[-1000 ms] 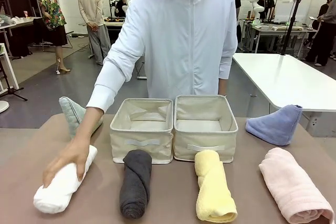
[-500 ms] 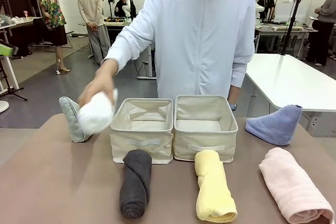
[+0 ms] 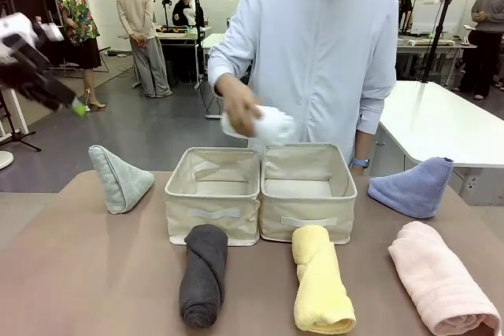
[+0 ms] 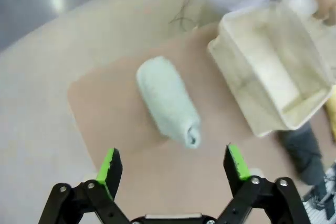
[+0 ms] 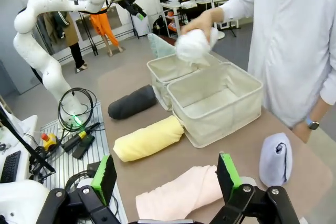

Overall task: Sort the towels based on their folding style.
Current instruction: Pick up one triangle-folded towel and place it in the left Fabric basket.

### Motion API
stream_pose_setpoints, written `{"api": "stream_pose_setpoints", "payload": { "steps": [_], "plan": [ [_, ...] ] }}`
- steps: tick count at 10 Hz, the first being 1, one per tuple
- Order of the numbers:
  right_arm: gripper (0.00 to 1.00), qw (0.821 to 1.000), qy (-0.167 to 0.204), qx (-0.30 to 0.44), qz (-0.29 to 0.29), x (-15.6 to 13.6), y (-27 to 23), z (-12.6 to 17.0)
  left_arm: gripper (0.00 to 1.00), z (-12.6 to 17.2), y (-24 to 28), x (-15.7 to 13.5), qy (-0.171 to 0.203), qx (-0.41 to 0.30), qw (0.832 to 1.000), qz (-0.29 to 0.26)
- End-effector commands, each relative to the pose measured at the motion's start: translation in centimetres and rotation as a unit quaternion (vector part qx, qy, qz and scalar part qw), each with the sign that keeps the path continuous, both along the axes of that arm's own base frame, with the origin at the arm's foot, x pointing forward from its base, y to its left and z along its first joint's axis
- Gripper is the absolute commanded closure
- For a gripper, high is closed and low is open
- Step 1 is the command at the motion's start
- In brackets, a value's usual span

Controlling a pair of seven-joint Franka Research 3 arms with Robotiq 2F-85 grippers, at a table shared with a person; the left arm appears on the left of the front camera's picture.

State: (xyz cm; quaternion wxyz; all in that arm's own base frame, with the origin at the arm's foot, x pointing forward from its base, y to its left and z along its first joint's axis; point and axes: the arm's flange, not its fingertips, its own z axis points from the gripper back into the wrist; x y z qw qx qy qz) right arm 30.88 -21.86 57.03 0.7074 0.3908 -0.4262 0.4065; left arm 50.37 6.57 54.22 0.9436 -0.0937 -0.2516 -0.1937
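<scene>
So a brown worktop (image 3: 79, 273) is spread across the lower frame, and a person (image 3: 323, 53) is stood behind it, top centre. Two cream bins (image 3: 211, 214) (image 3: 307, 222) are parked side by side mid-frame, between the person and the rolls. Along the bottom, a pink towel (image 3: 441, 285), a yellow towel (image 3: 321, 289) and a dark grey towel (image 3: 203, 275) are laid out. A blue cone (image 3: 413, 188) is set at the right edge and a green-grey cone (image 3: 118, 180) at the left. The white towel (image 3: 268, 125) is held in the person's hand (image 3: 240, 108) above the bins' meeting rims. The left tool (image 4: 173, 161) and right tool (image 5: 165, 171) are spread wide, nothing gripped.
</scene>
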Motion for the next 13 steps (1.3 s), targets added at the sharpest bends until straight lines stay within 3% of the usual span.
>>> {"api": "stream_pose_setpoints", "payload": {
  "steps": [1, 3, 5, 8, 13],
  "plan": [
    [0.0, 1.0, -0.014, 0.008, 0.003, 0.2, -0.2, 0.2, 0.0, -2.1, -1.0, 2.4, 0.112, 0.031, 0.993, 0.023],
    [0.0, 1.0, -0.014, 0.008, 0.003, 0.2, -0.2, 0.2, 0.0, -4.1, -3.0, 3.0, 0.162, 0.064, 0.984, 0.019],
    [0.0, 1.0, -0.014, 0.008, 0.003, 0.2, -0.2, 0.2, 0.0, -3.3, -4.2, 2.9, 0.134, 0.078, 0.988, 0.015],
    [0.0, 1.0, -0.014, 0.008, 0.003, 0.2, -0.2, 0.2, 0.0, -2.2, -4.7, 2.2, 0.13, 0.068, 0.989, 0.009],
    [0.0, 1.0, -0.014, 0.008, 0.003, 0.2, -0.2, 0.2, 0.0, -4.8, -7.4, 6.0, 0.121, 0.072, 0.988, 0.062]
  ]
}}
